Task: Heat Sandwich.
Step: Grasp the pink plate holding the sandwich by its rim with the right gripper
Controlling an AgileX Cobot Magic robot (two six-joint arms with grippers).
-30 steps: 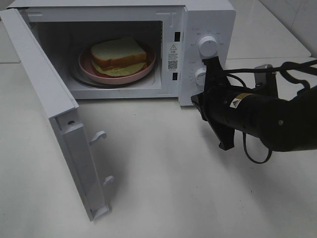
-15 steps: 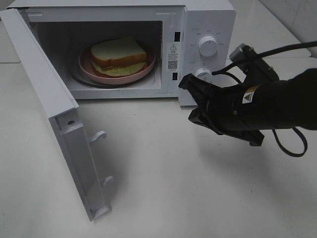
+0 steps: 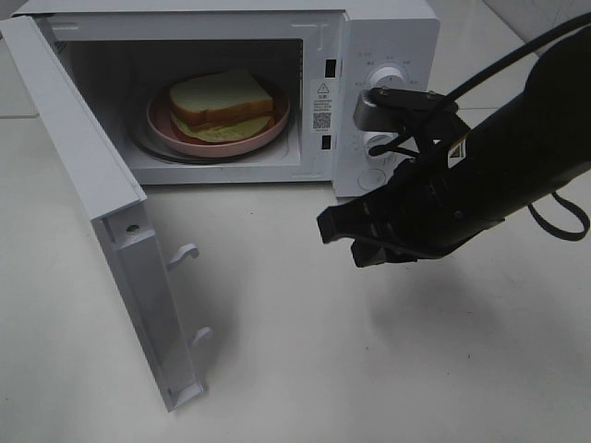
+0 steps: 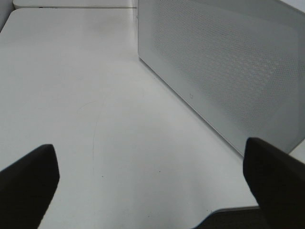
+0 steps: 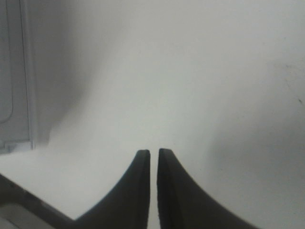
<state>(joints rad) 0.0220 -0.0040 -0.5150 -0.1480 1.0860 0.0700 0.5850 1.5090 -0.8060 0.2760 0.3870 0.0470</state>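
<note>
Tabletop (image 3: 305,369), plain white, fills the foreground, and the microwave door (image 3: 102,231) stands swung fully open at near left, its latch hooks facing inward. Further in on the right, the black right arm enters from the right edge and slants down towards the middle, wrist bent so the right gripper (image 3: 346,238) points left and hovers low over the table in front of the control panel. Its wrist view shows the two dark fingers of the right gripper (image 5: 153,155) drawn almost together with only a thin slit between them, gripping nothing. The left gripper (image 4: 148,157) appears only in its own wrist view, fingers spread wide with nothing between them, above bare table beside a white panel (image 4: 228,71) of fine dots. Farthest back, the white microwave (image 3: 388,37) sits open, and inside it the sandwich (image 3: 222,100) rests on a round pink plate (image 3: 166,125)
</note>
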